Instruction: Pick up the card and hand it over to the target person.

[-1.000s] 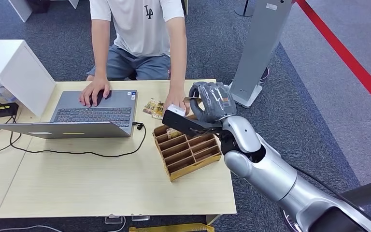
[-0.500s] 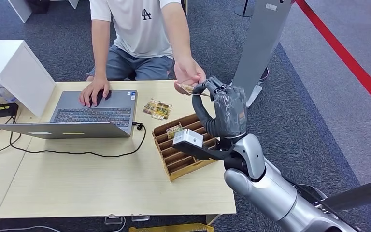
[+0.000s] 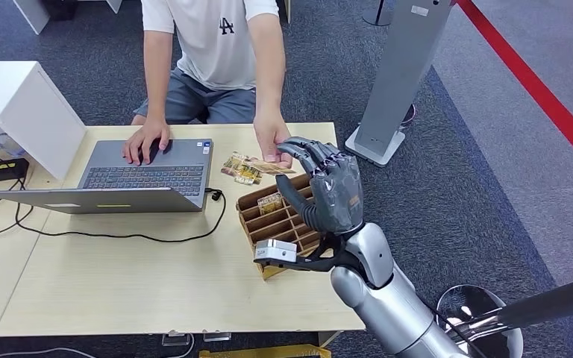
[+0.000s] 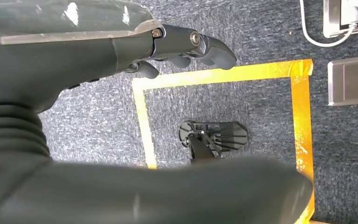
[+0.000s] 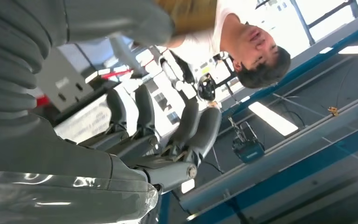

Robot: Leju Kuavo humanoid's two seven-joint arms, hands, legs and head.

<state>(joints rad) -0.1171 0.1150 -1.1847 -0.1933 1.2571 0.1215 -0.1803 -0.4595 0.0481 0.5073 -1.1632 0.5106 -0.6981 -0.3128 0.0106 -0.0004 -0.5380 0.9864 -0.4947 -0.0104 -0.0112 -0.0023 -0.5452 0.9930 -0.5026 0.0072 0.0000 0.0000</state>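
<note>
Card (image 3: pixel 274 165) lies in the person's hand (image 3: pixel 271 143) just beyond your right hand (image 3: pixel 327 190), long axis running across the table (image 3: pixel 157 283) toward the laptop (image 3: pixel 145 175), while your right fingers are spread, holding nothing, and your left hand (image 4: pixel 121 46) hangs loosely curled over the floor.

The white short-sleeved T-shirt (image 3: pixel 216 41) worn by the person seated behind the pale wooden desk (image 3: pixel 157 291) carries a small dark interlocked "LA" monogram on the chest, readable in the head view. The grey open laptop (image 3: pixel 138 175) has a small blue sticker at the far right corner of its keyboard deck, too small to read. The printing on the patterned cards (image 3: pixel 242 168) lying on the desk beside the laptop is likewise too fine to make out.
</note>
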